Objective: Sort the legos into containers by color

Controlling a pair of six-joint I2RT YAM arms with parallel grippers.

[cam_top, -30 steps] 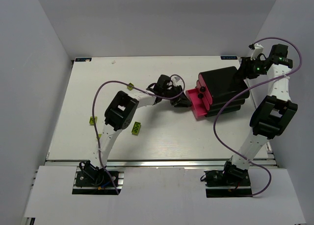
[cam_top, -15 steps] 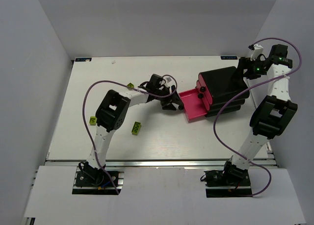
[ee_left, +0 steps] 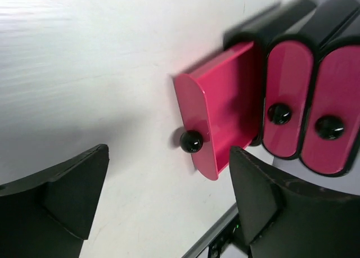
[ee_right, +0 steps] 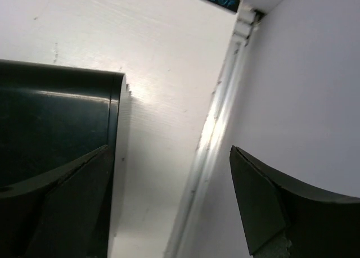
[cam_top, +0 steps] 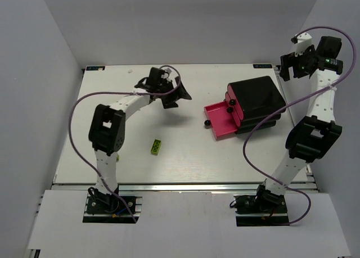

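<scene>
A single lime-green lego (cam_top: 157,147), oblong with its studs up, lies flat on the bare worktop (cam_top: 185,168) toward the near edge, touching nothing. It is well apart from both pincers. The left pincer (cam_top: 174,98) hangs over the worktop farther back and a little to the right of it. The right pincer (cam_top: 288,67) is away at the far right corner.

Right of the brick, also well apart from it, a magenta drawer (cam_top: 222,120) stands drawn out of the black cabinet (cam_top: 259,95). Its round black knob (cam_top: 207,123) points toward the middle of the worktop. In the left wrist view this drawer (ee_left: 225,100) juts out from its slot with the knob (ee_left: 191,141) on its front. Two closed drawers (ee_left: 287,100) sit side by side next to it, each with its own black knob.

The left pincer (ee_left: 169,213) is spread wide with nothing between its fingers (ee_left: 62,196). It faces the open drawer from a distance and is clear of the knob and the drawer rim.

The right pincer (ee_right: 169,213) is likewise spread fully apart and holds nothing. It hangs above the far right corner of the cabinet (ee_right: 50,117), with the worktop's back edge and the side wall behind it.
</scene>
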